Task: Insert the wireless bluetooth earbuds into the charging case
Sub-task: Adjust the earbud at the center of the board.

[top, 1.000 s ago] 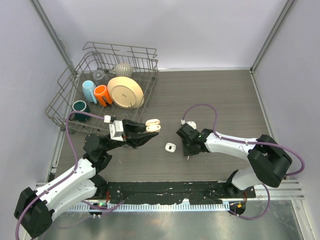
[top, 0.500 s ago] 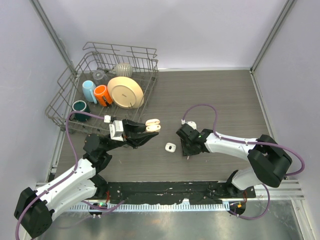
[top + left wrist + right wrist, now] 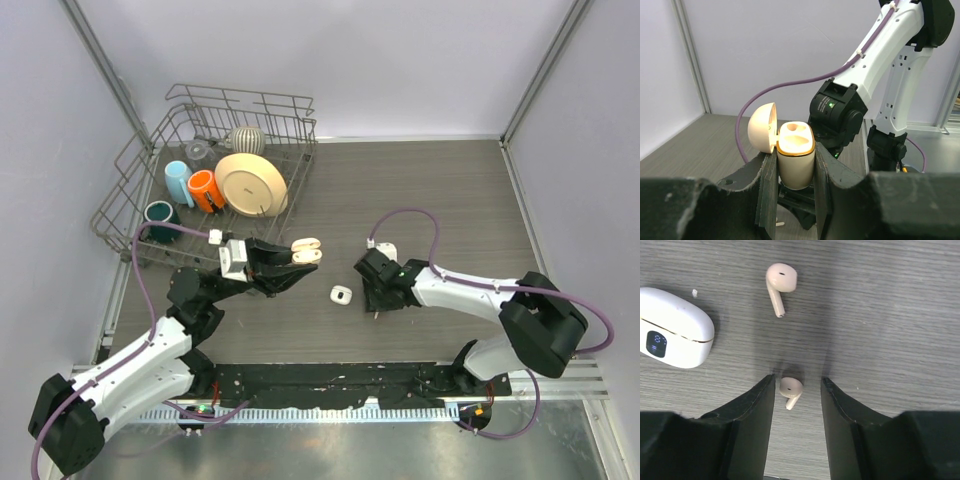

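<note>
My left gripper (image 3: 296, 260) is shut on an open cream charging case (image 3: 306, 249) with a gold rim and holds it upright above the table. In the left wrist view the case (image 3: 795, 160) sits between the fingers, lid (image 3: 762, 127) swung open to the left, both sockets empty. My right gripper (image 3: 375, 300) is open and low over the table. In the right wrist view its fingers (image 3: 797, 382) straddle one white earbud (image 3: 790, 388) lying on the wood without touching it. A second earbud (image 3: 780, 282) lies farther ahead.
A closed white case with a small display (image 3: 672, 330) lies left of the right gripper, also in the top view (image 3: 341, 295). A wire dish rack (image 3: 240, 96) at the back left holds a plate (image 3: 250, 183) and cups (image 3: 205, 190).
The right arm has shifted very slightly to the right. The left arm and its case have not moved.
</note>
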